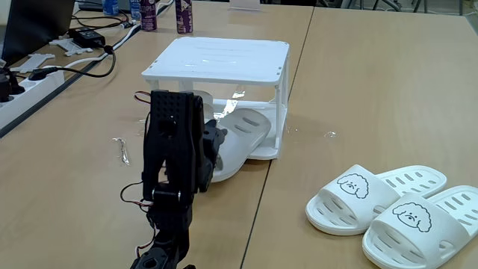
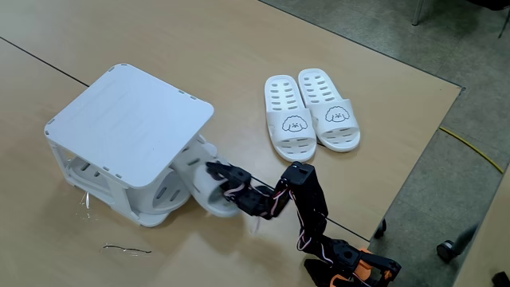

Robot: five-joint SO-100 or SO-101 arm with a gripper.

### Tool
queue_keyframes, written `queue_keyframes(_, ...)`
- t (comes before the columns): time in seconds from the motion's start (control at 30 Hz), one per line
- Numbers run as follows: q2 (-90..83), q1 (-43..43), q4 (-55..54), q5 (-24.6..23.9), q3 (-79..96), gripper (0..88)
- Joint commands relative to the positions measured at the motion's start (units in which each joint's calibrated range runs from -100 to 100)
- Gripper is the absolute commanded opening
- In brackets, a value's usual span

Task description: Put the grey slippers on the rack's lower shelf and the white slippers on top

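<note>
- a wooden table (image 1: pixel 358 90) is spreading across both fixed views, with a seam running down its middle.
- the rack (image 1: pixel 216 63) is standing near the table's centre in a fixed view; its top (image 2: pixel 131 119) is lying bare and flat, with nothing resting on it.
- the black arm (image 1: pixel 175 172) is rising from the 6 o'clock edge of a fixed view and leaning toward the rack's open front.
- the white slippers (image 2: pixel 311 112) are lying side by side at about 3 o'clock from the rack in a fixed view, well apart from it, puppy faces showing on the straps.
- the grey slippers (image 1: pixel 239 142) are sitting at the rack's mouth: one is lying partly on the lower shelf (image 1: pixel 261 153) with its end sticking out over the front edge; the other is showing only as a pale shape deeper inside.
- the gripper (image 2: pixel 217 170) is reaching in at the protruding grey slipper, touching it; its fingers are closed, but whether they are pinching the slipper cannot be told from either view.
- a power strip (image 1: pixel 30 82) and cables are lying at 10 o'clock in a fixed view.
</note>
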Motion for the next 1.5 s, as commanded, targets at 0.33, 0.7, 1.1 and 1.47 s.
queue_keyframes(0.33, 3.24, -0.09, 41.85, 0.42, -42.43, 0.8)
queue_keyframes(0.7, 16.53, 2.45, 54.96, 0.42, -72.11, 0.8)
queue_keyframes(1.1, 20.40, -1.08, 55.39, 0.42, -76.35, 0.8)
queue_keyframes(1.47, 22.34, 2.04, 55.48, 0.42, -77.34, 8.6)
